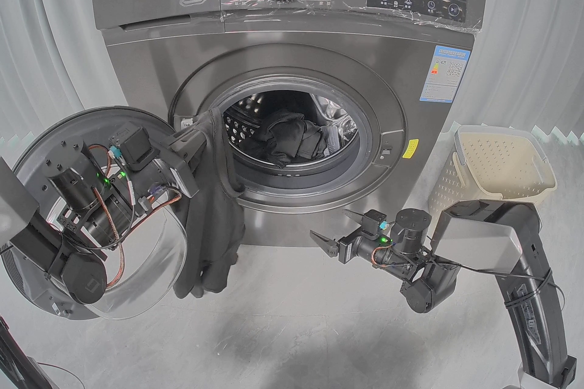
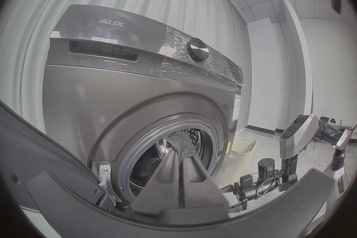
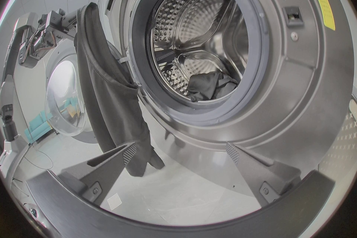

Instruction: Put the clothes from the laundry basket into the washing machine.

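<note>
A grey front-loading washing machine (image 1: 182, 59) stands ahead with its round door (image 1: 36, 165) swung open to the left. A dark garment (image 1: 286, 138) lies inside the drum (image 3: 200, 19). My left gripper (image 1: 198, 132) is shut on a second dark garment (image 1: 213, 214), held at the left rim of the opening; the cloth hangs down toward the floor. In the left wrist view the fingers (image 2: 193, 179) pinch the garment (image 2: 180, 144) in front of the opening. My right gripper (image 1: 331, 229) is open and holds nothing, low in front of the machine.
A cream laundry basket (image 1: 517, 162) stands on the floor to the right of the machine, behind my right arm. Pale curtains hang behind. Grey floor (image 1: 292, 317) lies open in front of the machine.
</note>
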Controlling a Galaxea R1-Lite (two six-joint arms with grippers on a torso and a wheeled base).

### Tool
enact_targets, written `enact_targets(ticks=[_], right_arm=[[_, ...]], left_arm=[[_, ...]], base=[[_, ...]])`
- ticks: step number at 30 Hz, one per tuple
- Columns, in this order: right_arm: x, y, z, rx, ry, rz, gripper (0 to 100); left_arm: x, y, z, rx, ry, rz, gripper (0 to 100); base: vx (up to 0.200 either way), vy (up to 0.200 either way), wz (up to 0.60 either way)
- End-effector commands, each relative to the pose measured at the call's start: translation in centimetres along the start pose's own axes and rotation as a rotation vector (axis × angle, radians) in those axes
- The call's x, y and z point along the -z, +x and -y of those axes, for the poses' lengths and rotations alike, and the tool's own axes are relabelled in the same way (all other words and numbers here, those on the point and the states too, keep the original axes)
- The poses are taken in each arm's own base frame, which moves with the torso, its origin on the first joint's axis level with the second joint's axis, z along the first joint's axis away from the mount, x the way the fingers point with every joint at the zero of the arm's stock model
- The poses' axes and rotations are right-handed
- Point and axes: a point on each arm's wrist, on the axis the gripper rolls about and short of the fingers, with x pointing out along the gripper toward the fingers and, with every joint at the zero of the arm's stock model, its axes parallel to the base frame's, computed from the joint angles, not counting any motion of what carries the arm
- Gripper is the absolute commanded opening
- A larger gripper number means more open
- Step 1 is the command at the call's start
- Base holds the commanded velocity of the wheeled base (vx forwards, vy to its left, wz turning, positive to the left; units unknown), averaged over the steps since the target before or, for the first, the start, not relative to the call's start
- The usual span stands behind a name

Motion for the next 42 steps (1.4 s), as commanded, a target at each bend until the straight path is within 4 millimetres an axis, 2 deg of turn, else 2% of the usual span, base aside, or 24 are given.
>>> enact_targets(ticks=[1, 9, 17, 27, 37, 42], right_arm=[[1.2, 0.1, -0.3, -0.01, 0.006, -0.022, 100], [0.5, 0.6, -1.3, -0.036, 0.001, -0.005, 100], [-1.0, 2.0, -1.9, -0.066, -0.009, 0.065, 100], [-1.3, 2.5, -4.5, -0.131, -0.008, 0.058, 100], [-2.9, 2.6, -3.8, -0.131, -0.016, 0.089, 100], [-3.8, 3.8, -3.6, -0.111, -0.017, 0.105, 100]], left_arm=[[0.2, 0.1, 0.0, 0.002, -0.002, -0.005, 0], [0.2, 0.1, 0.0, 0.001, -0.002, -0.005, 0], [0.3, 0.1, 0.0, 0.002, -0.002, -0.008, 0], [0.3, 0.3, 0.6, 0.02, -0.008, -0.006, 0], [0.1, 0.5, 0.6, 0.018, -0.004, 0.006, 0], [0.2, 0.6, 0.6, 0.02, -0.005, 0.003, 0]], base=[[0.0, 0.0, 0.0], [0.0, 0.0, 0.0], [0.0, 0.0, 0.0], [0.0, 0.0, 0.0], [0.0, 0.0, 0.0], [0.0, 0.0, 0.0]])
